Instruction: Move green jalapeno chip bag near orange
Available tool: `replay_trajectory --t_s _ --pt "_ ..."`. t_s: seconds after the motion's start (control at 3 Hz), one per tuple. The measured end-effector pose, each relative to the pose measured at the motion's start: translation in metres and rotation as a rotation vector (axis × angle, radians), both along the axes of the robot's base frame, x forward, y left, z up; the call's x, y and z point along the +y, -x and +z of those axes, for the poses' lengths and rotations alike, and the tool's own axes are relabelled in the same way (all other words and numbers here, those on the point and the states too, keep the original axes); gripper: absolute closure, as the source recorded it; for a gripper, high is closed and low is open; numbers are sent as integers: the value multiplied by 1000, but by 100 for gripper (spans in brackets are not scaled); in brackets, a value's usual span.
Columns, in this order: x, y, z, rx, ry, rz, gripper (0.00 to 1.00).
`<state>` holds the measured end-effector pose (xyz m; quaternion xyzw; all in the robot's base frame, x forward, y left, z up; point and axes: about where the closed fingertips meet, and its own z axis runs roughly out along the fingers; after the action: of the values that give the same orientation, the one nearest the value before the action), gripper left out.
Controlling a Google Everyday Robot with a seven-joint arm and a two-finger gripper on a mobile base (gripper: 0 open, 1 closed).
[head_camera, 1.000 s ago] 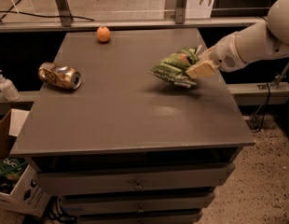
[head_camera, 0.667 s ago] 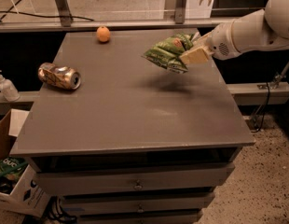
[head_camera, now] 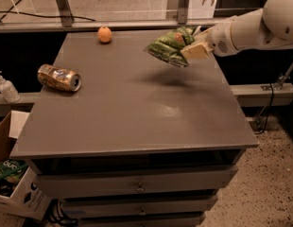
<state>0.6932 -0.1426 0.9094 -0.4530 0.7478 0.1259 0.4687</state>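
Note:
The green jalapeno chip bag [head_camera: 168,47] hangs in the air above the far right part of the grey table [head_camera: 132,108]. My gripper [head_camera: 193,48] is shut on the bag's right end, coming in from the right on a white arm. The bag's shadow lies on the table just below it. The orange [head_camera: 105,34] sits near the table's far edge, to the left of the bag and well apart from it.
A crushed gold-brown can [head_camera: 58,77] lies on its side near the table's left edge. A white pump bottle [head_camera: 5,87] stands on a ledge to the left. A cardboard box [head_camera: 14,183] with green bags sits on the floor at lower left. Metal railing runs behind the table.
My gripper has lifted the chip bag off the table and carried it up and to the left, toward the far edge and the orange. The can and orange have not moved.

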Motion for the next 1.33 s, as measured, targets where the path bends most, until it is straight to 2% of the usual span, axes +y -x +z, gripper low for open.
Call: replay_trajectory --t_s 0.33,0.67,1.0,1.33 --pt "-3 -44 10 -117 -10 -22 100" --pt "-4 -83 14 -195 -39 10 100" --pt "8 -111 0 -212 -56 103 100" --pt "-2 -118 25 -259 -65 98 100"
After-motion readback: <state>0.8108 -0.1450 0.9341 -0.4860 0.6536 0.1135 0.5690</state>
